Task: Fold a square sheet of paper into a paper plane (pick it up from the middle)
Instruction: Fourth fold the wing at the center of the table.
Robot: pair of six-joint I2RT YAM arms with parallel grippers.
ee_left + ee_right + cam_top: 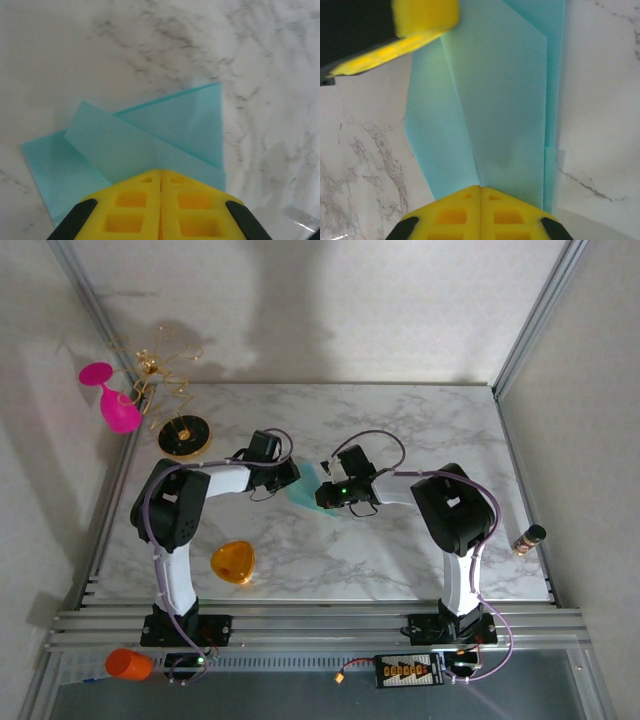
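Observation:
The square sheet of paper (305,492) is light teal, partly folded, and lies mid-table between the two arms. The left wrist view shows a paler folded flap (125,145) running across the sheet up to my left gripper (161,171). That gripper's yellow fingers are pressed together at the paper. In the right wrist view a long crease of the paper (505,100) leads straight to my right gripper (480,187), which is also shut with its tips at the sheet. A left-gripper finger (422,17) shows at the paper's far end. I cannot tell whether either pinches a fold.
An orange rounded-triangle piece (233,562) lies near the left arm's base. A pink glass (115,400) and a gold wire stand on a black disc (183,435) sit at the back left. A small bottle (528,538) stands by the right rail, and an orange cup (128,664) sits below the table edge.

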